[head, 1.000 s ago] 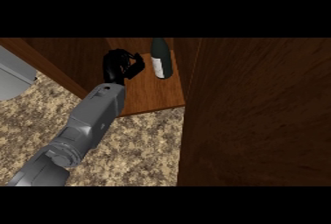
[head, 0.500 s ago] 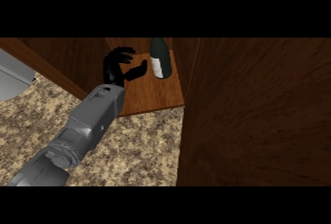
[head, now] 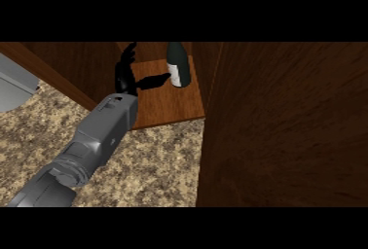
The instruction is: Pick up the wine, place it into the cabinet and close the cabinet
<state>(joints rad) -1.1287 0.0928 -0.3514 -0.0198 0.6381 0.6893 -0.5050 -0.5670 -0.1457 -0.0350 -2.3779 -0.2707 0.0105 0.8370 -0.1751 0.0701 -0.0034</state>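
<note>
Wine in cabinet, left hand open beside it.
Wine (head: 176,64): dark bottle, white label, upright on the cabinet (head: 169,104) shelf by the door (head: 287,126). Left hand (head: 129,73): fingers spread, holding nothing, thumb reaching towards the bottle's base; grey forearm crosses the speckled surface (head: 155,165).

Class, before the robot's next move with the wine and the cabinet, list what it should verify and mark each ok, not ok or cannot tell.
1. Wine bottle stands on the cabinet shelf: ok.
2. Bottle upright: ok, as far as this steep view shows.
3. Left hand open, fingers straight, thumb pointing at the bottle: ok.
4. Hand clear of the bottle: cannot tell, the thumb tip is very near it.
5. Cabinet door closed: not ok, open.
6. Right hand position: cannot tell, out of view.
</note>
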